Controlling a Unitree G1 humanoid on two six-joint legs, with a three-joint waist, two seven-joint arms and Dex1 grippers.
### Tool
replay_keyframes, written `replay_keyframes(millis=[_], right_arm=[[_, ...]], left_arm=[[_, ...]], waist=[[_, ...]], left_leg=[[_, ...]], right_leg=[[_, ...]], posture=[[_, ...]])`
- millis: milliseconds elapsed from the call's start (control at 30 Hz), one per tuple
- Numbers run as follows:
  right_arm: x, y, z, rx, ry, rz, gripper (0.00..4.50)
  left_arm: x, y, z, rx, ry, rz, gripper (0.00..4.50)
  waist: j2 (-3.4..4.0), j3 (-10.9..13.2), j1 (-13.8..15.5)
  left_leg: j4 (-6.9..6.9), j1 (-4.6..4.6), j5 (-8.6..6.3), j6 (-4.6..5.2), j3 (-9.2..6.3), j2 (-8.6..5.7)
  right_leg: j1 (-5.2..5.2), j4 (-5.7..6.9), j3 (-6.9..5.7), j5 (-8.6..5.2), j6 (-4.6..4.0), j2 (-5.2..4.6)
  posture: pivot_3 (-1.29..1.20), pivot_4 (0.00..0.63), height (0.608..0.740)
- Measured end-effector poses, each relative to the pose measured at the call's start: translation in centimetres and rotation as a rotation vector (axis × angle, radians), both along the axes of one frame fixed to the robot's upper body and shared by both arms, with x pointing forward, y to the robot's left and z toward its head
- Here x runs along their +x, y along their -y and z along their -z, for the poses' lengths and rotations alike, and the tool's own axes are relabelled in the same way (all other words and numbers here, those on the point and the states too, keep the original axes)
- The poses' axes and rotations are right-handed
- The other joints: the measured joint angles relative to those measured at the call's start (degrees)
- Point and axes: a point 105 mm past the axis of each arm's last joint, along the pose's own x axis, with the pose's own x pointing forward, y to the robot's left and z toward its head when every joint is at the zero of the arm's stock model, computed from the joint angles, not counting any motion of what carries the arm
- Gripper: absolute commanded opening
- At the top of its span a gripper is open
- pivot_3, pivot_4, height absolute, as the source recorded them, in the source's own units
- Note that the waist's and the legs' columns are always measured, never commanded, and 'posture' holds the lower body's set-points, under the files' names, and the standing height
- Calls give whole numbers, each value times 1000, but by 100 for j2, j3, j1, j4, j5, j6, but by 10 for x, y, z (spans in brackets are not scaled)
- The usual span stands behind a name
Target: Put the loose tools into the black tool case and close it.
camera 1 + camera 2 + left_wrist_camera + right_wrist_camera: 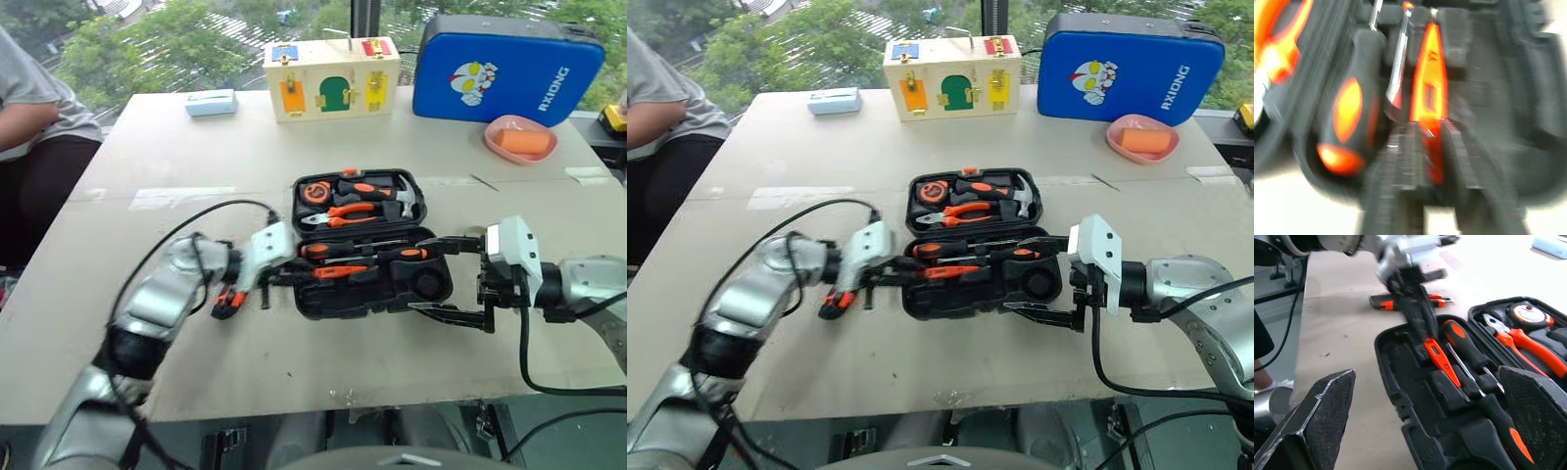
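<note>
Your two head views look forward and down over the table [118, 323], both taking in the open black tool case [370, 284] at mid-distance. Your left wrist view sits very close over the case's lower half, and your right wrist view looks across that same half from nearby.

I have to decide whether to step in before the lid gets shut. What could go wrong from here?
1. The slim orange tester screwdriver lies in the black moulded-plastic tool case with the left gripper at its end; if it sits askew, the lid may jam.
2. The orange-and-black utility knife lies on the table beside the case; closing now would leave it out.
3. The open right gripper straddles the case's edge and could nudge it.
</note>
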Motion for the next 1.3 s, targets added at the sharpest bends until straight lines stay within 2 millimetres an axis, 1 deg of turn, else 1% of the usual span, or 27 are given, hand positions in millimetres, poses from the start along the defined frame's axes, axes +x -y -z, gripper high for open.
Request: replay_keyframes(millis=[33, 67, 133, 167, 200, 233, 300, 400, 433, 467, 533, 600, 633, 700, 767, 800, 833, 900, 933, 1033, 1133, 1267, 1300], right_arm=[[4, -1, -3, 7, 8, -10, 4500], [7, -2, -5, 17, 17, -22, 4500], [9, -5, -6, 25, 12, -49, 4500], [9, -5, -5, 26, 7, -62, 4500], [10, -9, -4, 27, 1, -91, 4500], [9, -12, -2, 23, 1, -121, 4500], [10, -13, 3, 15, -12, -141, 4500], [13, -20, 0, 13, 6, -202, 4500], [16, -21, -2, 10, 18, -216, 4500], [18, -22, -4, 7, 31, -230, 4500], [18, -24, -7, 3, 45, -252, 4500], [17, -27, -8, -9, 62, -283, 4500], [16, -27, -9, -10, 64, -289, 4500], [16, -27, -9, -11, 60, -292, 4500], [15, -27, -9, -12, 57, -302, 4500], [14, -27, -9, -14, 56, -305, 4500], [10, -26, -9, -26, 40, -312, 4500], [6, -27, -9, -29, 35, -324, 4500], [4, -26, -8, -32, 36, -318, 4500], [4, -27, -9, -26, 51, -293, 4500], [3, -27, -10, -23, 68, -263, 4500], [0, -28, -7, -25, 61, -249, 4500], [0, -28, -8, -25, 64, -241, 4500]], left_arm=[[-5, -10, -9, -39, -8, -49, 2903], [-11, -25, -22, -69, -2, -124, 3349], [-20, -47, -37, -87, 18, -240, 4269], [-26, -58, -41, -92, 20, -297, 4453], [-39, -71, -38, -87, 14, -366, 4453], [-55, -84, -28, -77, -13, -448, 4453], [-70, -98, -16, -71, -56, -541, 4453], [-107, -130, 1, -40, -92, -757, 4453], [-120, -143, 5, -22, -90, -843, 4453], [-129, -150, 7, -5, -85, -896, 4453], [-135, -154, 8, 12, -84, -927, 4453], [-138, -151, 8, 27, -84, -942, 4453], [-136, -148, 7, 25, -83, -940, 4453], [-118, -135, 4, 26, -80, -905, 4453], [-93, -121, 0, 38, -69, -878, 4453], [-85, -118, -1, 45, -69, -881, 4453], [-68, -112, -1, 63, -96, -887, 4453], [-59, -106, -1, 73, -118, -887, 4453], [-50, -99, 0, 89, -152, -869, 4453], [-39, -85, 4, 130, -197, -817, 4453], [-24, -71, 7, 138, -228, -787, 4453], [-7, -66, 12, 147, -249, -813, 4453], [-3, -64, 11, 139, -258, -823, 4214]], waist=[[-5, 5, -17], [-8, 7, -16], [-5, 8, 21], [-1, 10, 45], [0, 11, 54], [0, 11, 44], [-14, 21, 93], [-27, 31, 120], [-28, 31, 157], [-30, 30, 221], [-30, 31, 317], [-31, 31, 391], [-31, 31, 405], [-27, 32, 455], [-27, 32, 482], [-28, 32, 464], [-26, 33, 444], [-32, 32, 368], [-33, 32, 331], [-32, 32, 248], [-32, 33, 208], [-33, 33, 198], [-32, 32, 209]], left_leg=[[-4, -4, 1, -2, -1, 1], [-8, -4, 1, -2, -3, 3], [-15, -4, 0, -3, -3, 3], [-13, -4, 0, -3, -1, 0], [-14, -5, 0, -3, 2, -1], [-15, -4, -1, -2, 13, -3], [-12, -5, -2, 0, 10, -2], [-11, 5, -13, 17, 15, -1], [-11, 5, -15, 20, 14, -1], [-11, 5, -16, 20, 8, -2], [-11, 4, -16, 20, 5, -3], [-10, 1, -17, 20, 4, -5], [-10, 1, -17, 20, 4, -7], [-10, 1, -16, 20, -1, -9], [-10, 1, -16, 19, -6, -8], [-11, 1, -16, 19, -4, -8], [-13, 2, -15, 18, -3, -9], [-13, -2, -6, 3, -3, -7], [-16, -4, -2, -4, -1, -7], [-26, -5, -1, -6, 4, -6], [-31, -10, 0, -8, 8, -5], [-28, -15, 0, -8, 15, -5], [-26, -14, 0, -8, 16, -5]], right_leg=[[-6, -1, 1, 0, 0, 0], [-8, -6, 6, 0, -1, 1], [-8, -13, 19, -1, -1, -3], [-6, -14, 23, -1, -1, -8], [-5, -20, 27, 0, -1, -11], [-6, -23, 37, -1, 0, -15], [-7, -23, 32, 0, -1, -15], [-3, -23, 37, 2, -5, -16], [-2, -22, 34, 2, -6, -17], [0, -22, 23, 3, -7, -22], [1, -23, 17, 3, -10, -26], [1, -24, 15, 4, -11, -29], [1, -24, 15, 4, -10, -30], [1, -22, 11, 4, -11, -32], [0, -15, 6, 6, -14, -26], [0, -16, 9, 7, -14, -25], [-2, -15, 9, 7, -13, -25], [-5, -16, 12, 7, -12, -21], [-6, -18, 17, 7, -12, -18], [-17, -16, 26, 7, -12, -16], [-27, -13, 31, 7, -12, -14], [-34, -12, 36, 7, -12, -12], [-33, -11, 37, 7, -11, -14]], posture=[[0, 150, 735], [0, 150, 735], [0, 150, 735], [0, 150, 735], [0, 150, 735], [0, 150, 735], [0, 150, 735], [0, 150, 735], [0, 150, 735], [0, 150, 735], [0, 150, 735], [0, 150, 735], [0, 150, 735], [0, 150, 735], [0, 150, 735], [0, 150, 735], [0, 150, 735], [0, 150, 735], [0, 150, 735], [0, 150, 735], [0, 150, 735], [0, 150, 735], [0, 150, 735]])
